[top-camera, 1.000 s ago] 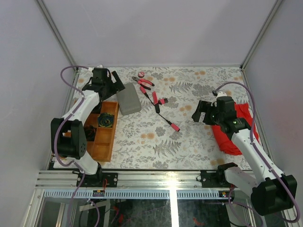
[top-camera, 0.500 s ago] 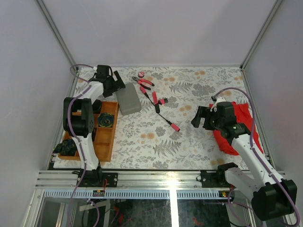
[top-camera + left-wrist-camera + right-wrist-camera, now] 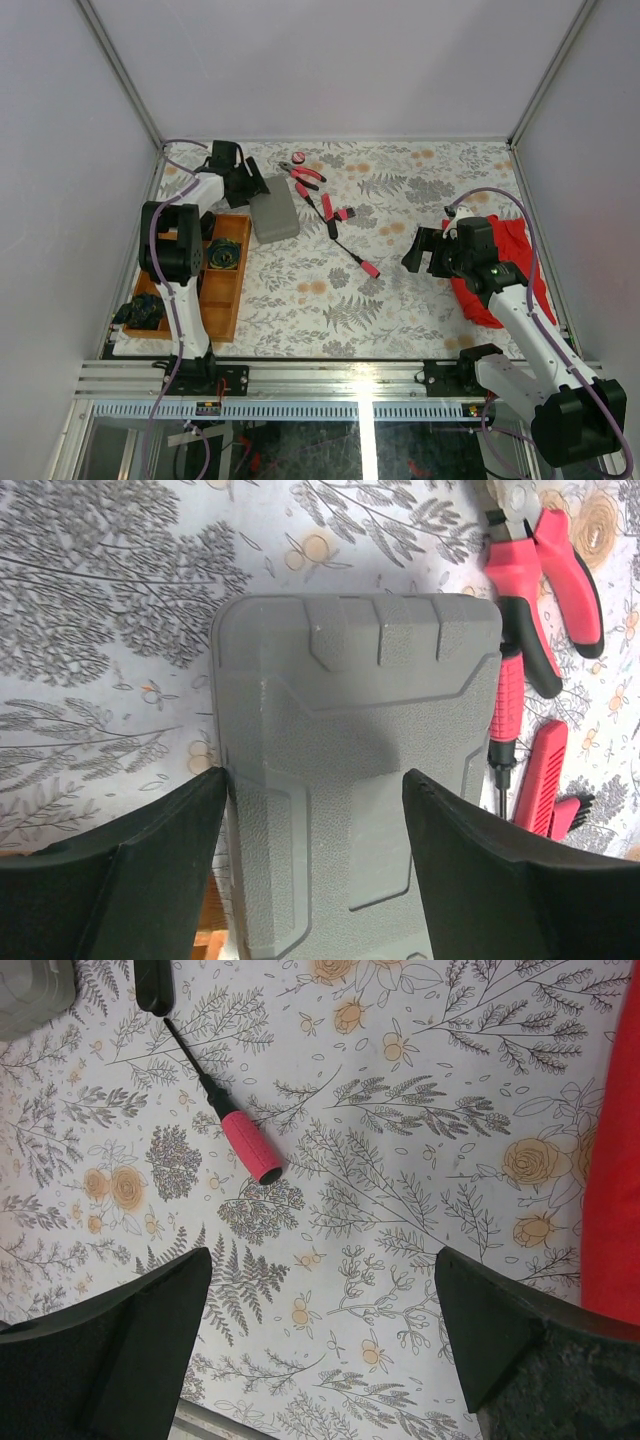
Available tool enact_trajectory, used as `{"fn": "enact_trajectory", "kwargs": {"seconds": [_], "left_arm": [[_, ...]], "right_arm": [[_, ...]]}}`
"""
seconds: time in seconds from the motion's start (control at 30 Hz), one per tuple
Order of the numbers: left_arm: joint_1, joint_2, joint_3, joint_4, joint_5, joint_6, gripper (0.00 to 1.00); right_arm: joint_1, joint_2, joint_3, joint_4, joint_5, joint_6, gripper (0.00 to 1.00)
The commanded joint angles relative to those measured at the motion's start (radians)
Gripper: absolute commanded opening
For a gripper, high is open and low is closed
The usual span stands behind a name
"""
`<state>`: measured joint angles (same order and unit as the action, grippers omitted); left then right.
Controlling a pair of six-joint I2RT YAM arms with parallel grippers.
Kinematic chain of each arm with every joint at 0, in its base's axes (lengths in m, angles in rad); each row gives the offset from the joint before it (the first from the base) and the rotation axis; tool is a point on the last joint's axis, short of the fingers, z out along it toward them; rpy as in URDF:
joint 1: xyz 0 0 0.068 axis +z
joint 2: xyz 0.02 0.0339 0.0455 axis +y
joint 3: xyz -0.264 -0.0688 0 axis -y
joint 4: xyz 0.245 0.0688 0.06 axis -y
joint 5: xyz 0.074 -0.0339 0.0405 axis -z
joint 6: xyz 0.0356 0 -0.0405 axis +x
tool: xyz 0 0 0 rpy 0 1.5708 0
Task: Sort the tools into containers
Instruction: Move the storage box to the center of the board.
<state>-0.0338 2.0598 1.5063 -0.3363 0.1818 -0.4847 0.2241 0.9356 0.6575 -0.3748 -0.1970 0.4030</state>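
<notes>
The closed grey case (image 3: 273, 216) lies at the back left; in the left wrist view the case (image 3: 350, 770) fills the middle. My left gripper (image 3: 256, 187) is open and hovers over the case's far end, one finger (image 3: 120, 870) near its left edge and the other over its lid; the gripper (image 3: 315, 800) is empty. Pink-handled pliers (image 3: 303, 175) (image 3: 545, 590), a pink disc (image 3: 297, 157), short pink bits (image 3: 335, 212) (image 3: 540, 780) and a pink-handled screwdriver (image 3: 357, 257) (image 3: 250, 1148) lie right of the case. My right gripper (image 3: 415, 250) (image 3: 320, 1280) is open and empty, right of the screwdriver.
The wooden tray (image 3: 232, 300) sits at the left front, with dark items in its compartments. A red cloth (image 3: 490, 290) (image 3: 615, 1160) lies under my right arm. Walls enclose the table on three sides. The table's front edge (image 3: 210, 1425) is well away from my right gripper.
My left arm has folded and its gripper has come down over the far end of the grey case. My right gripper has drifted slightly nearer. The tools have not moved.
</notes>
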Motion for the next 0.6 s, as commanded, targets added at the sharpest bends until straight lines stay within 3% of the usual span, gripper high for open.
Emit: {"fn": "enact_trajectory", "kwargs": {"seconds": [0.0,0.4,0.57], "left_arm": [[-0.044,0.004,-0.008,0.003,0.003,0.009,0.67],[-0.149,-0.091,-0.147,-0.009,-0.062,-0.017,0.60],[-0.195,-0.173,-0.286,0.028,-0.073,-0.046,0.58]], "right_arm": [[-0.005,-0.002,0.001,0.037,-0.032,0.002,1.00],[-0.005,0.003,-0.022,0.045,-0.035,-0.005,0.95],[-0.004,0.005,-0.028,0.041,-0.036,-0.011,0.95]]}}
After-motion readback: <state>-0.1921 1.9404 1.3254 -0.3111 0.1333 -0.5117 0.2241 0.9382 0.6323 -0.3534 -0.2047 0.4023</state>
